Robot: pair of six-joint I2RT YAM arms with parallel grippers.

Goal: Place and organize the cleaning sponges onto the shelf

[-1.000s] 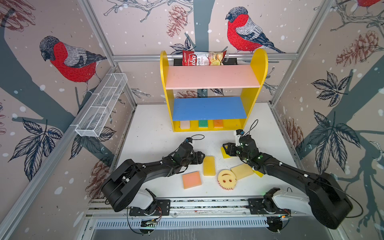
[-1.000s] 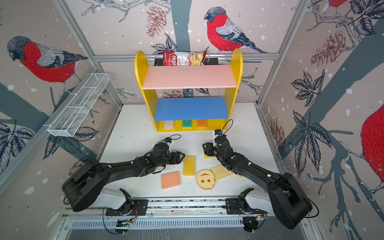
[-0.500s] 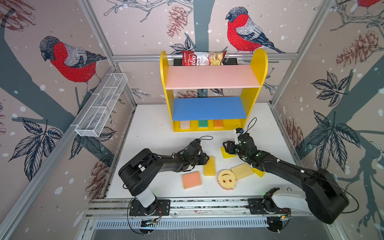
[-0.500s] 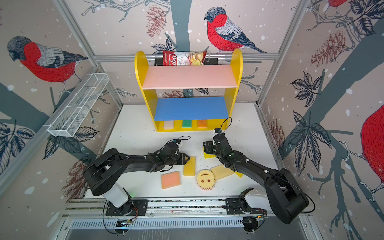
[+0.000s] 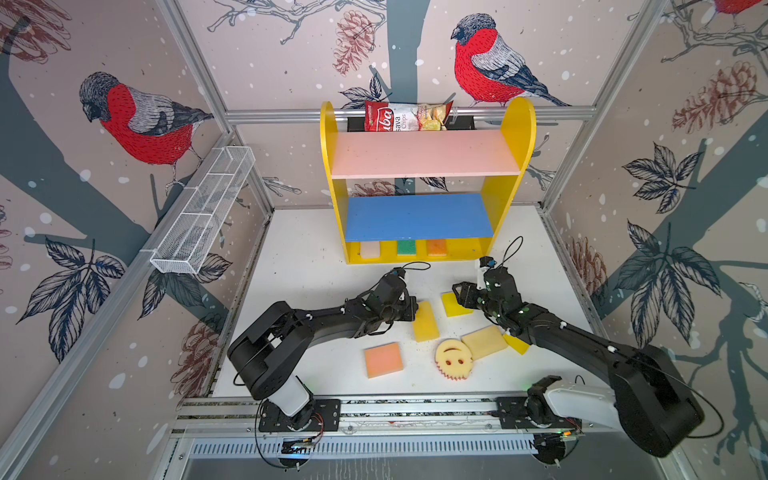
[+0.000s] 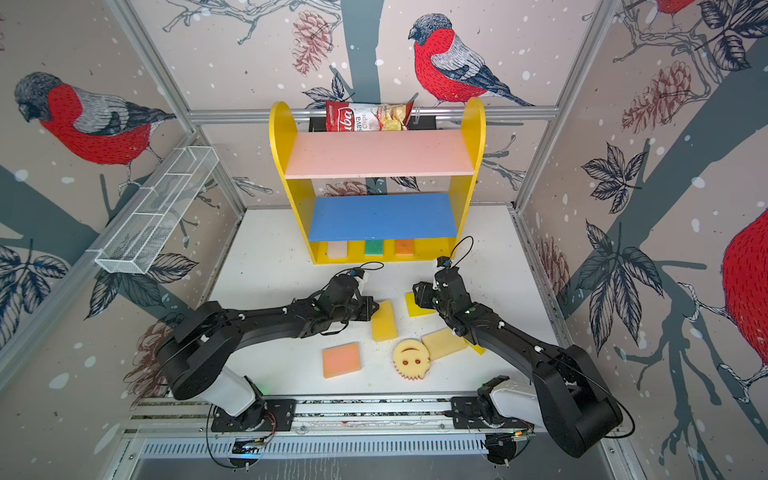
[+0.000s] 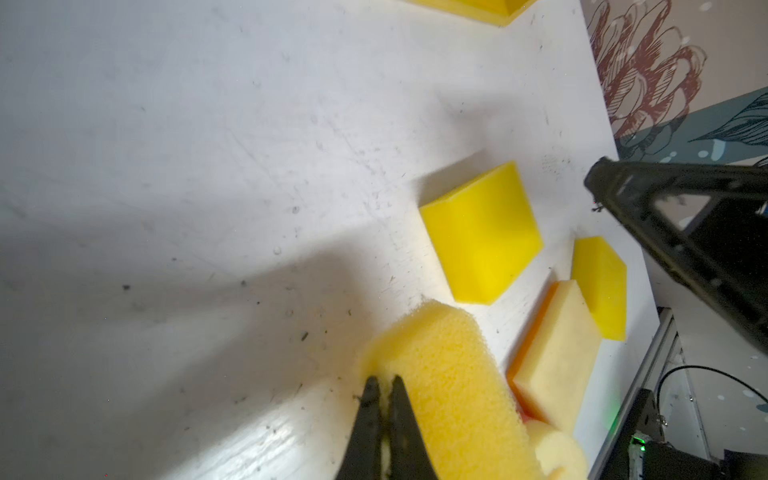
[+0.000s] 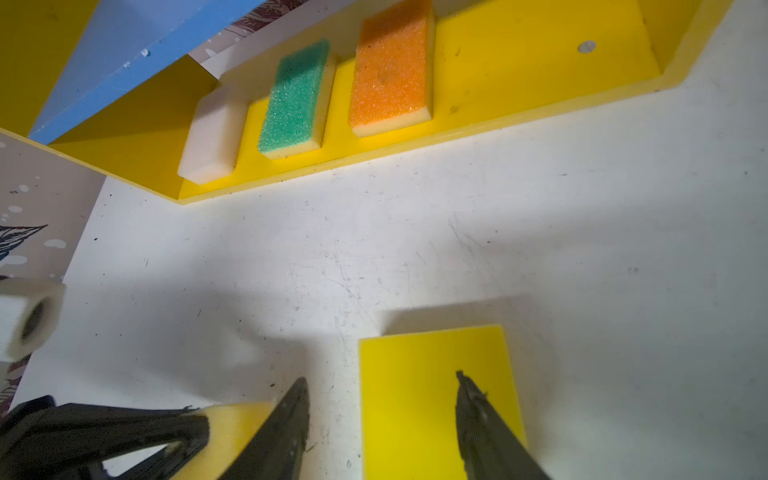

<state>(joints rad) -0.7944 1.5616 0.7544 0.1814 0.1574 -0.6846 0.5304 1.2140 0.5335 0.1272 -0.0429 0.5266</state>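
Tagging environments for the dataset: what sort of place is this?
Probably a lab robot test cell: aluminium-frame enclosure with printed bird wallpaper, two arms mounted on a front rail, a toy-like shelf.

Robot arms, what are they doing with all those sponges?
They are tidying sponges onto the shelf. The left gripper pinches the edge of the holey yellow sponge just above the table. The right gripper is open over the bright yellow sponge. A white sponge, a green sponge and an orange sponge already sit on the bottom board.
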